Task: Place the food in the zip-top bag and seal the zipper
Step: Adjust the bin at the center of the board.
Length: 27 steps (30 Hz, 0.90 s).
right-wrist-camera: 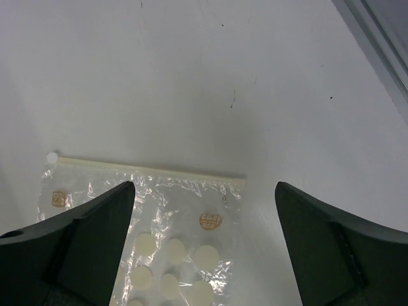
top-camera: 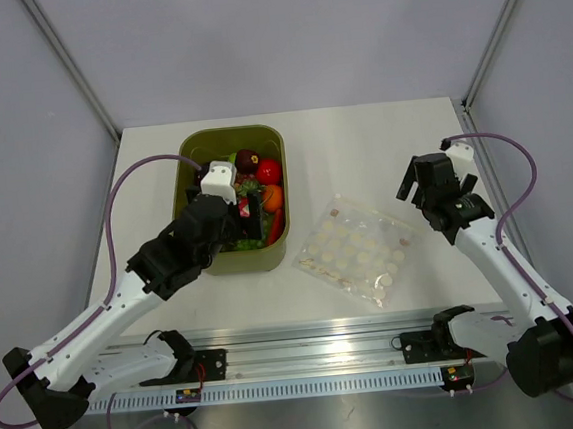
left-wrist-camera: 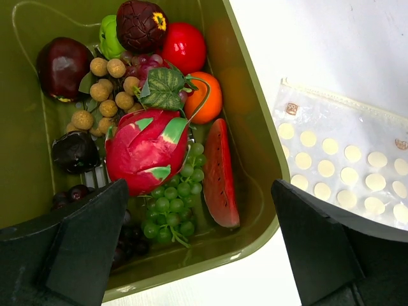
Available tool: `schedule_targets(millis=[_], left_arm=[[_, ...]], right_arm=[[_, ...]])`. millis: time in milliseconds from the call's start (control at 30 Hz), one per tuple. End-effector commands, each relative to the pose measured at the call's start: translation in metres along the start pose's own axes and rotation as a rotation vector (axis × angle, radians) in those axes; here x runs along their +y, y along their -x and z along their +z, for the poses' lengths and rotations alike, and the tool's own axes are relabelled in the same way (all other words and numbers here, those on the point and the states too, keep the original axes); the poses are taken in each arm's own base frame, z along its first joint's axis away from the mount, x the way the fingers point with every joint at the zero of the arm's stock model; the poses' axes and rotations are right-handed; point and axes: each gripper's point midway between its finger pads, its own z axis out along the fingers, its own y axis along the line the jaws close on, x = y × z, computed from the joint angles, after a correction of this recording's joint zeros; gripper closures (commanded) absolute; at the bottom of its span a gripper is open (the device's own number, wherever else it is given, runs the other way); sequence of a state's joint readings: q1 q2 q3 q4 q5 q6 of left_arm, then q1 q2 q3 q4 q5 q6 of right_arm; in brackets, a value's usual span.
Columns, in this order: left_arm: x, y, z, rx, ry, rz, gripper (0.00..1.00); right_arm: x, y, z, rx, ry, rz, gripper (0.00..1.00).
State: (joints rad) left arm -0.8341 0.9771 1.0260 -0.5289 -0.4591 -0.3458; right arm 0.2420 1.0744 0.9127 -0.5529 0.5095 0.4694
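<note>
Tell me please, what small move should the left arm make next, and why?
Probably lower the left pincer straight down onto the watermelon slice. The pincer is open and holds nothing. The slice lies almost midway under it inside the green tub. The zip-top bag beside the tub looks flat, with no food in it.

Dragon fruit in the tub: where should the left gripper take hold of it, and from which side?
Probably from straight above, closing across its rounded middle. The dragon fruit lies uncovered on top of the pile in the olive-green tub, below the open left gripper. Green grapes and longans crowd its two ends.
</note>
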Motion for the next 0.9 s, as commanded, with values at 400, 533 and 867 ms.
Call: schedule_targets(millis=[400, 533, 867], left_arm=[[-0.047, 0.011, 0.012, 0.020, -0.145, -0.011, 0.01], [-0.108, 0.015, 0.003, 0.008, -0.300, 0.062, 0.01], [-0.199, -0.011, 0.017, 0.133, -0.547, 0.101, 0.01]], right_arm=[[0.020, -0.017, 0.002, 0.081, 0.106, -0.030, 0.01], [0.020, -0.019, 0.004, 0.091, 0.099, -0.026, 0.01], [0.011, -0.022, 0.000, 0.089, 0.069, 0.009, 0.01]])
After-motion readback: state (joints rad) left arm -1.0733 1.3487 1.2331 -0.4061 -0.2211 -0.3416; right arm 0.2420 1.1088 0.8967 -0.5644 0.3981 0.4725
